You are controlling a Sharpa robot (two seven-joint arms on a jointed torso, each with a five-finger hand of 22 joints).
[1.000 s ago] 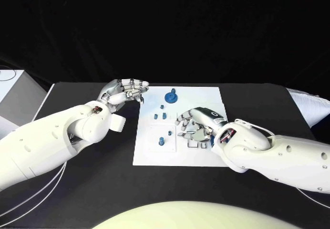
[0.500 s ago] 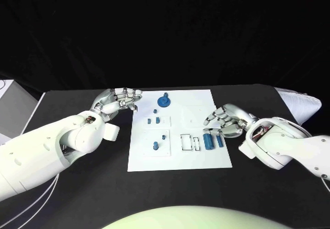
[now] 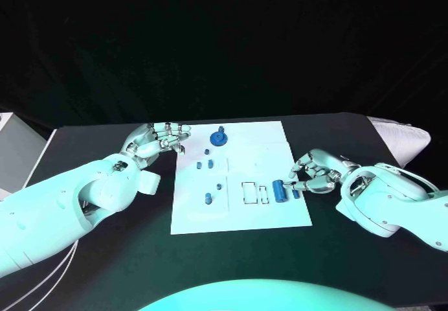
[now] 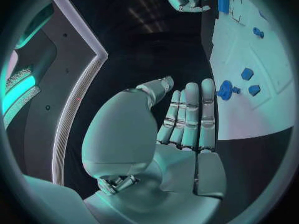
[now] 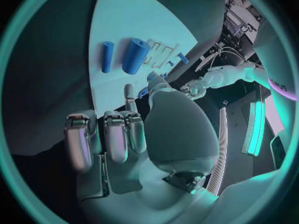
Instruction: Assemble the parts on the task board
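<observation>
The white task board (image 3: 238,217) lies mid-table. A blue gear (image 3: 219,137) sits at its far edge, and several small blue pieces (image 3: 208,199) stand on its left half. Beside two empty rectangular slots (image 3: 250,193), a thick blue cylinder (image 3: 279,192) and a thinner one (image 3: 295,193) lie flat on the board's right side; the right wrist view shows them as the thick cylinder (image 5: 135,56) and thin cylinder (image 5: 107,57). My right hand (image 3: 316,172) hovers at the board's right edge, fingers loosely bent, holding nothing. My left hand (image 3: 158,138) is off the far left corner, empty, fingers extended (image 4: 187,119).
Bare black table (image 3: 112,246) surrounds the board. A pale padded object (image 3: 406,142) lies at the table's right edge. A white box (image 3: 8,123) stands off the far left.
My right hand has drawn back off the board to its right edge, uncovering the two cylinders lying there. The camera has shifted. The left hand keeps its place by the far left corner.
</observation>
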